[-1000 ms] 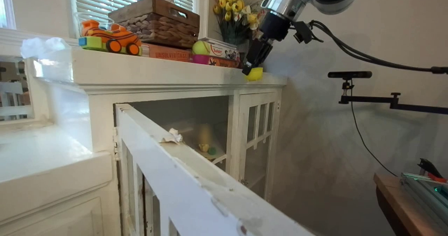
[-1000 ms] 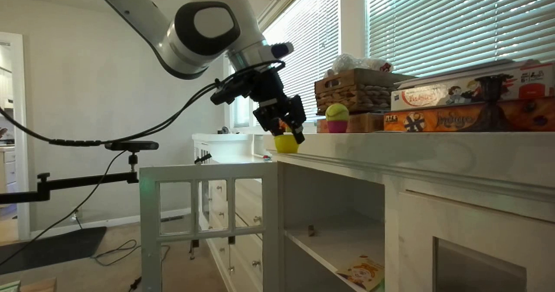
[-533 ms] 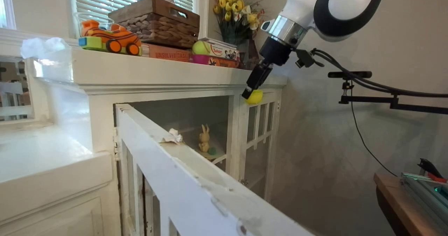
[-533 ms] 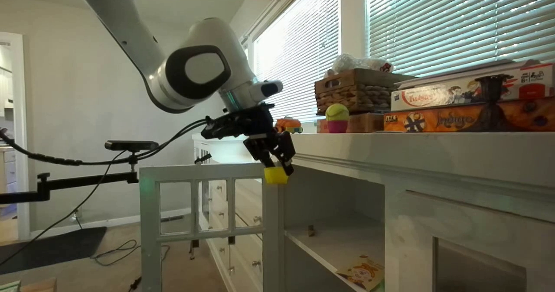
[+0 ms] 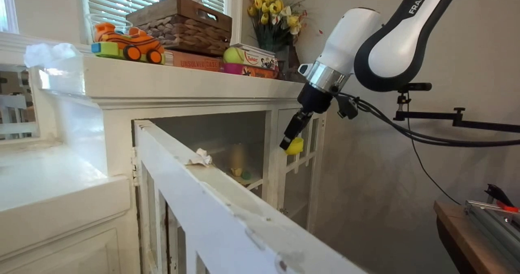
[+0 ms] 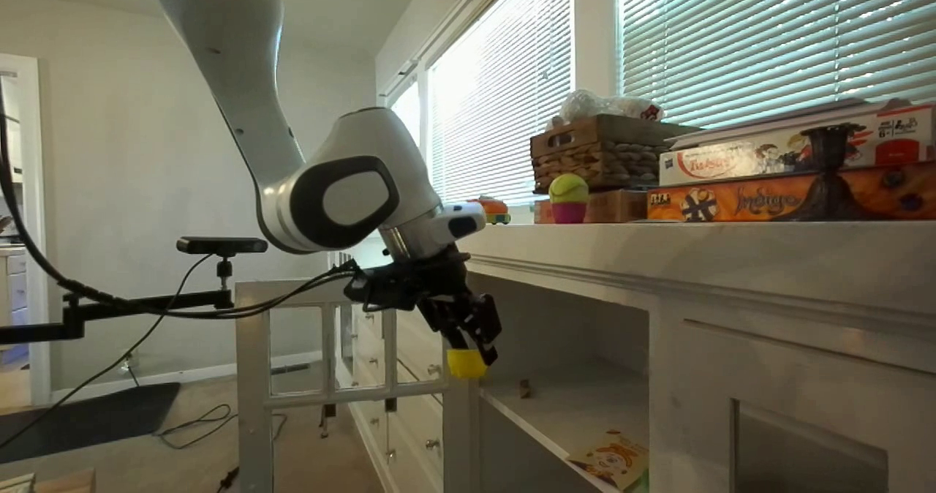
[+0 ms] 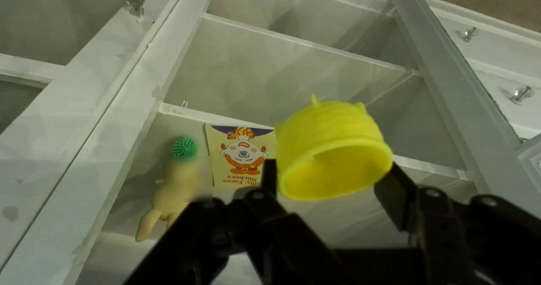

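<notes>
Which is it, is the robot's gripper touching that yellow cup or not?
Touching. The wrist view shows the gripper holding the yellow cup between its black fingers, one against each side.

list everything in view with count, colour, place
blinds: at least 2, white, background
cabinet: 1, white, below blinds
open door: 1, white, on cabinet
drawers: several, white, beyond open door
cup: 1, yellow, in front of cabinet
figure: 1, tan, in cabinet, partly blurred
spiky ball: 1, green, in cabinet
sticker booklet: 1, cream, in cabinet
basket: 1, brown, cabinet top
toy car: 1, orange and green, cabinet top
round item: 1, lime and pink, cabinet top
game boxes: at least 3, orange or white, cabinet top
candlestick: 1, dark, cabinet top
flowers: 1 bunch, mostly yellow, behind game boxes
paper scrap: 1, white, atop open door
camera: 1, black, on bracket
robot arm: 1, white and black, above cup
hand: 1, black, closed on cup
</notes>
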